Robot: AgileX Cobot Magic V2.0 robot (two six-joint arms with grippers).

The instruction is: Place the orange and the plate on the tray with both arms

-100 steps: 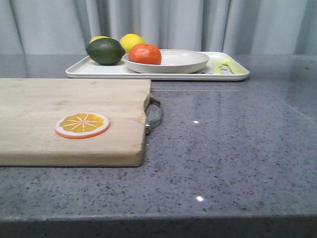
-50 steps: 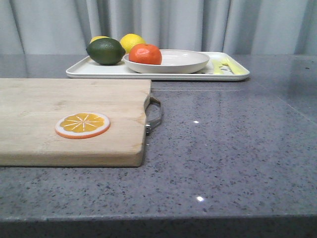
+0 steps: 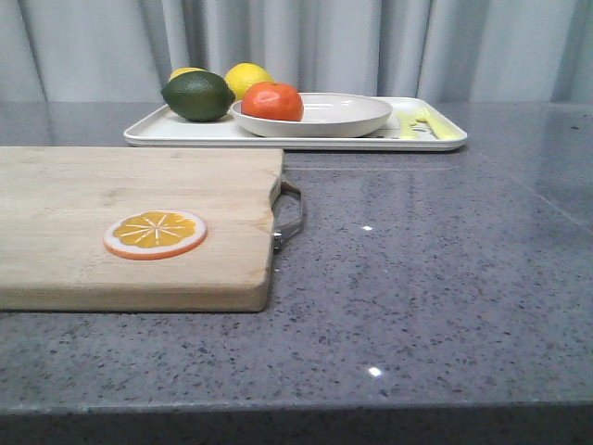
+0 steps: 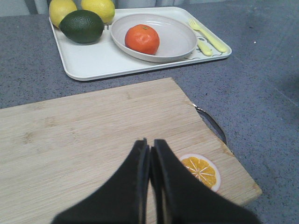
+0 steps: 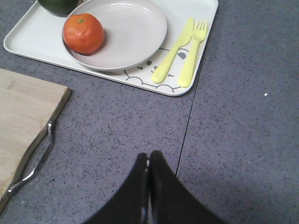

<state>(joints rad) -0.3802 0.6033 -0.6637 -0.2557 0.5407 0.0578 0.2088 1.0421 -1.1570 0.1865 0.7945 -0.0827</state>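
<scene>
Both pincers were pressed together and held nothing: the left gripper (image 4: 150, 154) hung over the wooden cutting board (image 3: 130, 222), and the right gripper (image 5: 148, 161) hung over the bare grey table (image 3: 435, 278) to the right of the board's metal handle (image 3: 290, 215). Near the left gripper, a flat orange slice (image 3: 155, 233) lay on the near right part of the board. Farther away, the white tray (image 3: 185, 132) stood on the table beyond the board. The plate (image 3: 343, 111) rested on the tray, and the orange (image 3: 271, 101) sat in the left part of the plate. To the left of the plate, a dark green avocado (image 3: 197, 95) and two lemons (image 4: 79, 8) lay on the tray. On its right side lay a yellow knife (image 5: 174, 49) and a yellow fork (image 5: 193, 52).
</scene>
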